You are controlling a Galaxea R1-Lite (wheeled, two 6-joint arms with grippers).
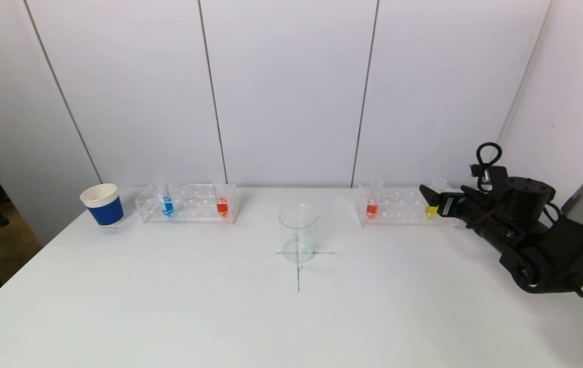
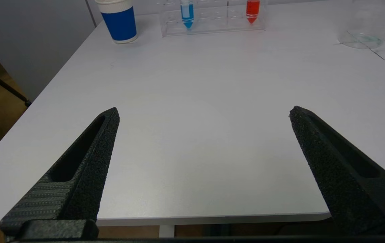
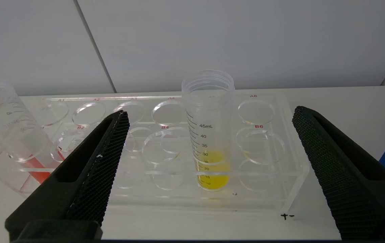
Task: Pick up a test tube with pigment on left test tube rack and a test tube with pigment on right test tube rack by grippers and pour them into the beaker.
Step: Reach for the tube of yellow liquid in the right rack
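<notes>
Beaker (image 1: 298, 233) sits dead center on the table (image 1: 168, 306), right on a drawn cross mark, looks basically empty apart from a faint greenish tint at the bottom. Left rack (image 1: 188, 203) is at the far left, holding a blue tube (image 1: 166, 202) toward its left end and a red tube (image 1: 222, 203) at its right end, both upright. Blue cup (image 1: 102, 205) with a white rim stands just left of that rack.

Right rack (image 1: 398, 206) is at the far right side. It's got an orange-red tube (image 1: 372, 203) at its left end and a yellow tube (image 1: 430, 207) near its right end. From the right wrist cam the yellow tube (image 3: 210, 135) stands upright in its hole with yellow liquid only in the bottom part, and the orange-red one (image 3: 13, 125) leans a bit.

Right gripper (image 1: 432, 197) is up at the right end of the right rack, right by the yellow tube. Its fingers (image 3: 91, 168) are spread wide, with the tube lined up in the gap between them but a bit beyond the tips, so nothing is gripped.

Left gripper (image 2: 204, 113) doesn't show in the head view. Its own cam has it held well up over the near-left part of the table, fingers (image 2: 87, 162) wide apart and holding nothing, with the left rack (image 2: 212, 20), cup (image 2: 119, 20) and beaker (image 2: 364, 23) all well away on the far side.
</notes>
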